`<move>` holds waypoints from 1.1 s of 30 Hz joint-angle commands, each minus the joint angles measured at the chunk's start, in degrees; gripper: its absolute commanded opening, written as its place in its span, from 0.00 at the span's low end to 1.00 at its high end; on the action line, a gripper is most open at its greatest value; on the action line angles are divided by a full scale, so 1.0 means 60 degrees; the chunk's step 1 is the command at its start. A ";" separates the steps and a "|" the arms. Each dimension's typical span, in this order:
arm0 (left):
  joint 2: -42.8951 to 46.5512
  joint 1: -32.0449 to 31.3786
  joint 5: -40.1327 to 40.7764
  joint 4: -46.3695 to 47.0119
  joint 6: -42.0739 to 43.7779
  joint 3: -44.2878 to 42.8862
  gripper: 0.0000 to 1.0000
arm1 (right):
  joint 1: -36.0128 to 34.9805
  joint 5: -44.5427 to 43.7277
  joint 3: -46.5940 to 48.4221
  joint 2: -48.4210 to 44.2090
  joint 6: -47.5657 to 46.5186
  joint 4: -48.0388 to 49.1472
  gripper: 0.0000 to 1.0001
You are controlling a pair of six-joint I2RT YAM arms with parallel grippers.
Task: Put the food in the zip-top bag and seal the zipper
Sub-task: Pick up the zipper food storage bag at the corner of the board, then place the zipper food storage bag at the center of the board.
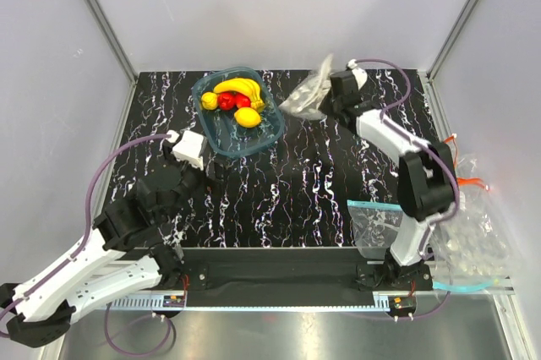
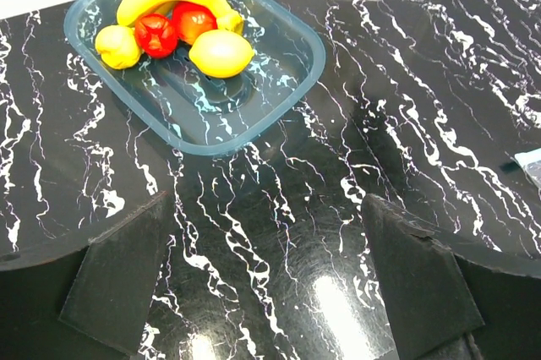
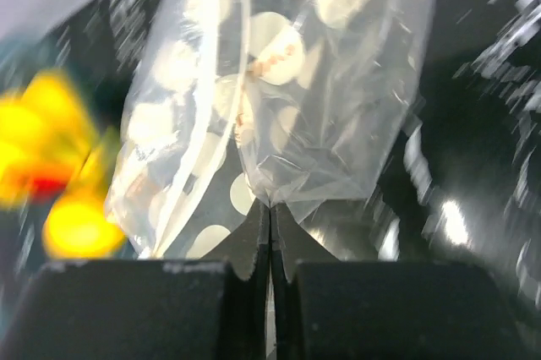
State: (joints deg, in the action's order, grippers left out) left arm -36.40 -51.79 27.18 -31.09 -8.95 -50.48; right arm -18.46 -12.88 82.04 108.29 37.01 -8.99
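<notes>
Right pincer [image 3: 270, 212]: clamped shut on a fold of the zip-top bag [image 3: 279, 81], which hangs crumpled from it.
Bag's place: far side of the bench [image 1: 338, 182], just right of the tray [image 1: 272, 128].
Left pincer [image 2: 270, 275]: spread wide, nothing in it.
Food [image 2: 221, 53]: all in the tray, ahead of the left pincer.
Nearer arm: the left arm is the one lined up for the food.
Bag mouth: which way it faces, I can't tell.

Lab cell — framed white walls [image 1: 254, 5]
</notes>
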 commanded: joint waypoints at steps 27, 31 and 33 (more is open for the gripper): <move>-0.1739 -0.0011 -0.3370 0.1108 -0.3296 0.0294 0.99 | -0.2563 0.3378 -0.6277 -1.0465 -0.1231 -0.4434 0.44; -0.1974 -0.0026 -0.4089 0.2496 -0.3693 0.1131 0.87 | -0.2563 0.3451 -0.6057 -0.9174 -0.1584 -0.3836 0.38; -0.2164 -0.0026 -0.4353 0.2953 -0.3898 0.1424 0.82 | -0.2563 0.3509 -0.5983 -0.8517 -0.1686 -0.3614 0.36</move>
State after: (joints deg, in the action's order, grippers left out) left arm -48.36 -51.79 6.28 -22.68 -28.42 -43.88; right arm -33.61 6.74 44.12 53.10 29.74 -33.65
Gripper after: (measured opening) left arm 0.839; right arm 0.368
